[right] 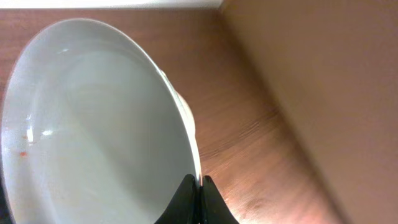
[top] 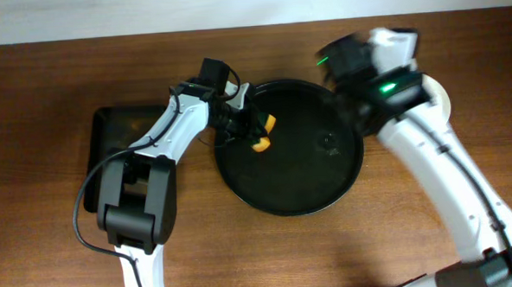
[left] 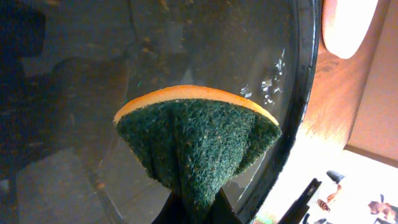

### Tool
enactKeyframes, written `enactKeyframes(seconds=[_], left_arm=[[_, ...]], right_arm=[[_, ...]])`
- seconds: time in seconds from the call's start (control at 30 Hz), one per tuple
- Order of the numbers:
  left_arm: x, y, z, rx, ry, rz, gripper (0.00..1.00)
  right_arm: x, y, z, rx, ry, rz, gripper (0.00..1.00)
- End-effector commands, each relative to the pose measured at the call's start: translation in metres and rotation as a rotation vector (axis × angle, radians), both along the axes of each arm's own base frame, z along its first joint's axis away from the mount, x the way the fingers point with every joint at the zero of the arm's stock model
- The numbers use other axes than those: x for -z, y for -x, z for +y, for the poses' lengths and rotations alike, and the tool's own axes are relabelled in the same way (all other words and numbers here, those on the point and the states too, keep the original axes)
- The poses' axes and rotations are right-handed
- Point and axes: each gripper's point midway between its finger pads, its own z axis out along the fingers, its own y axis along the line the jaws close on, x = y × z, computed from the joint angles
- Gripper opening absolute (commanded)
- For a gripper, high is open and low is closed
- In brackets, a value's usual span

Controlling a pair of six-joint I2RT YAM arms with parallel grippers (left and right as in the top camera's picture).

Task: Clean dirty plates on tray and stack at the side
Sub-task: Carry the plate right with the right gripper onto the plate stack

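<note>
My left gripper (top: 248, 122) is shut on a green and orange sponge (top: 262, 134) and holds it over the left part of the round black tray (top: 301, 180). In the left wrist view the sponge (left: 199, 143) hangs from the jaws (left: 198, 211) just above the tray floor (left: 81, 93). My right gripper (right: 200, 182) is shut on the rim of a white plate (right: 93, 124) with tiny red specks at its left edge. A second rim shows just under it. In the overhead view the right arm (top: 388, 86) covers most of the plates (top: 444, 96) beside the tray's right side.
A smaller rectangular black tray (top: 108, 137) lies at the left, partly under the left arm. The brown wooden table (right: 261, 143) surrounds both trays. A white plate (left: 348, 25) shows beyond the round tray's rim (left: 301, 112) in the left wrist view.
</note>
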Motion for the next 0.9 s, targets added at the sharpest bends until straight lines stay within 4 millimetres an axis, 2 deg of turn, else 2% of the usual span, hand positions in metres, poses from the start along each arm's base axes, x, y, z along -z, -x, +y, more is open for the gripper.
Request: enactKeyframes(seconds=[0.0,0.13,0.2,0.27,0.33,0.47,0.53,0.6,0.63,0.67,0.73,0.8,0.83,0.87], left_arm=[[0.0,0.002,-0.007,0.045,0.004,-0.026,0.0],[0.004,0.0,-0.004,0.038,-0.03,-0.036,0.0],[0.004,0.001,-0.005,0.04,-0.03,-0.036,0.0],[0.004,0.0,-0.005,0.039,-0.029,-0.037,0.0],[0.004,0.0,-0.005,0.04,-0.029,-0.037,0.0],[0.004,0.0,-0.005,0.04,-0.029,-0.038,0.0],[0.004,0.001,-0.005,0.056,-0.029,-0.051,0.0],[0.004,0.001,-0.004,0.066,-0.03,-0.057,0.0],[0.003,0.001,-0.004,0.068,-0.03,-0.06,0.0],[0.003,0.0,-0.005,0.068,-0.028,-0.064,0.0],[-0.002,-0.003,-0.005,0.065,-0.024,-0.076,0.0],[-0.015,-0.007,-0.006,0.073,-0.014,-0.116,0.0],[-0.023,-0.008,-0.006,0.078,-0.01,-0.136,0.0],[-0.035,-0.009,-0.006,0.078,-0.008,-0.161,0.0]], right_arm=[[0.023,-0.015,-0.018,-0.119,-0.354,0.063,0.04],[0.045,-0.027,-0.058,-0.125,-0.677,0.026,0.04],[0.063,-0.029,-0.079,-0.107,-0.778,0.029,0.04],[0.091,-0.034,-0.1,-0.102,-0.863,0.058,0.04],[0.121,-0.037,-0.122,-0.038,-0.889,0.086,0.04],[0.165,-0.044,-0.147,0.014,-0.911,0.117,0.04],[0.175,-0.046,-0.156,0.033,-0.903,0.117,0.04],[0.177,-0.047,-0.167,0.05,-0.869,0.105,0.07],[0.176,-0.049,-0.171,0.05,-0.854,0.095,0.14],[0.175,-0.052,-0.172,0.046,-0.85,0.085,0.28],[0.174,-0.053,-0.172,0.044,-0.849,0.082,0.58],[0.173,-0.053,-0.172,0.042,-0.846,0.077,0.93],[0.171,-0.053,-0.172,0.042,-0.845,0.077,1.0],[0.169,-0.052,-0.171,0.043,-0.847,0.079,0.99]])
